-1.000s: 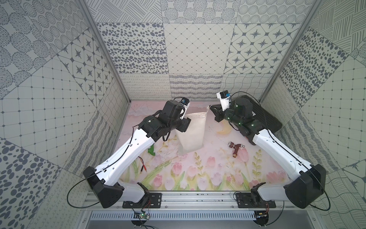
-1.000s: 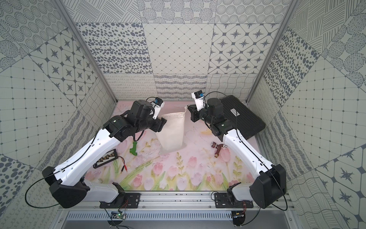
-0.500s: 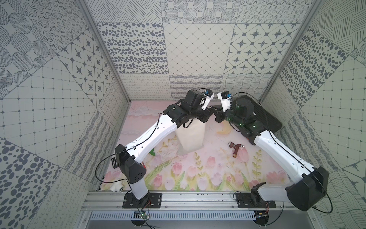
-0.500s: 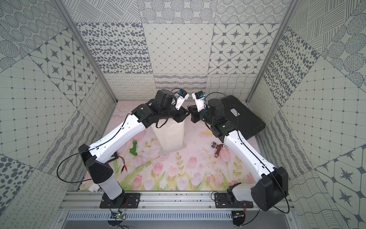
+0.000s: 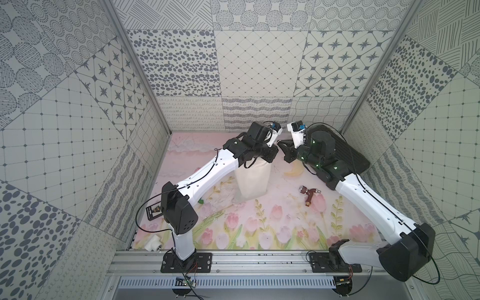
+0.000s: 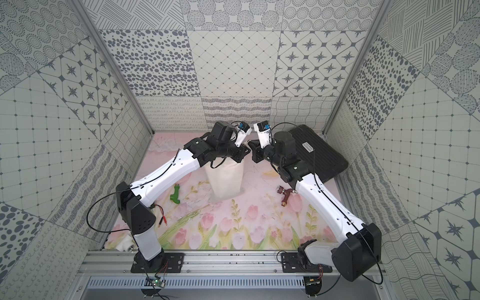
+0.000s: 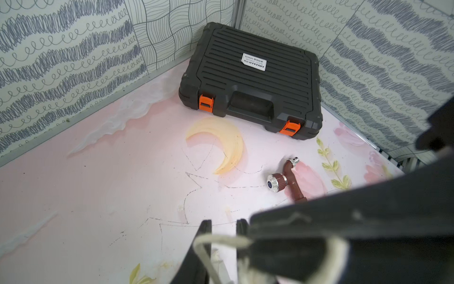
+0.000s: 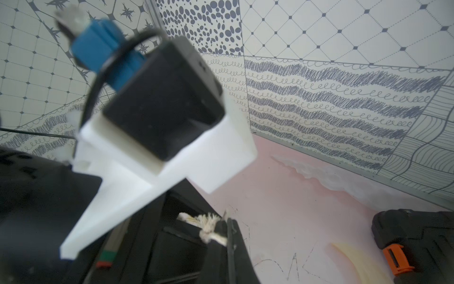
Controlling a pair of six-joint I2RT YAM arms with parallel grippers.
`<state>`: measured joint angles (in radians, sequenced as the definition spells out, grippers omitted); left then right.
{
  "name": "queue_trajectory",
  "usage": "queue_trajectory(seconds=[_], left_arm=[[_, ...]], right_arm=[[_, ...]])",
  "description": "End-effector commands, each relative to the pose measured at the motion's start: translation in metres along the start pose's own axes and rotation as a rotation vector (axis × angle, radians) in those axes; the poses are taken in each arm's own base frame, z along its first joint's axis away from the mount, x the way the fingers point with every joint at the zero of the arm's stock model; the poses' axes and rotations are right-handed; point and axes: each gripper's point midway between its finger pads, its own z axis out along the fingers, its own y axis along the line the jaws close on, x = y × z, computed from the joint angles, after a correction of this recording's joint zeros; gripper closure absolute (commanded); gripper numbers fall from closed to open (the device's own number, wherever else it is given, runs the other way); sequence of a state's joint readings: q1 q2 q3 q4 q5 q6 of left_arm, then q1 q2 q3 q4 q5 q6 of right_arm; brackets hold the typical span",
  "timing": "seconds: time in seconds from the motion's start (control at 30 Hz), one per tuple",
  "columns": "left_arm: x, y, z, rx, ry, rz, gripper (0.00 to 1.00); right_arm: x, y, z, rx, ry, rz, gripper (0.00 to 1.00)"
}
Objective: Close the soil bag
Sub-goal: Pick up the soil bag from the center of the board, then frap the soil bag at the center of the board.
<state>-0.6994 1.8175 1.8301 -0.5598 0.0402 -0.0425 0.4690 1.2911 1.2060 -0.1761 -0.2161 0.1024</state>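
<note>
The soil bag [image 5: 253, 181] stands upright mid-mat toward the back wall, both claws meeting over its neck, probably to draw it shut. The right claw [image 8: 227, 228] is clamped on a frayed cord [image 8: 211, 230] end. The left claw [image 7: 223, 222] straddles a loop of it, but I cannot tell whether it pinches. The arms hide the neck in both top views.

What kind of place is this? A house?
Probably a robot test booth, not a home: grey-patterned panel walls box in a tulip-printed table mat, and two white-and-black robot arms are bolted to a silver metal rail.
</note>
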Motion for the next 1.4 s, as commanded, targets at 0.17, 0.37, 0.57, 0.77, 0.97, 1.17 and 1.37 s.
queue_trajectory(seconds=[0.17,0.37,0.57,0.77,0.97,1.17,1.37], left_arm=[[0.067,0.035,-0.013,-0.106,0.096,-0.113,0.84],[0.118,0.051,-0.033,-0.2,0.172,-0.133,0.83],[0.146,0.06,-0.059,-0.263,0.182,-0.181,0.82],[0.131,0.073,-0.079,-0.295,0.133,-0.207,0.78],[0.063,0.017,-0.092,-0.047,-0.054,-0.127,0.55],[-0.008,-0.029,-0.089,0.12,-0.216,-0.018,0.38],[-0.049,-0.054,-0.045,0.257,-0.221,0.037,0.4]], right_arm=[[-0.041,-0.079,-0.043,0.329,-0.193,0.145,1.0],[-0.056,-0.117,-0.08,0.464,-0.272,0.205,1.0],[-0.063,-0.126,-0.091,0.49,-0.293,0.247,1.0],[-0.071,-0.102,-0.075,0.343,-0.277,0.241,1.0],[-0.078,-0.057,-0.058,0.163,-0.245,0.186,1.0],[-0.078,-0.033,-0.049,0.079,-0.212,0.166,1.0],[-0.076,-0.02,-0.047,0.047,-0.196,0.158,1.0]])
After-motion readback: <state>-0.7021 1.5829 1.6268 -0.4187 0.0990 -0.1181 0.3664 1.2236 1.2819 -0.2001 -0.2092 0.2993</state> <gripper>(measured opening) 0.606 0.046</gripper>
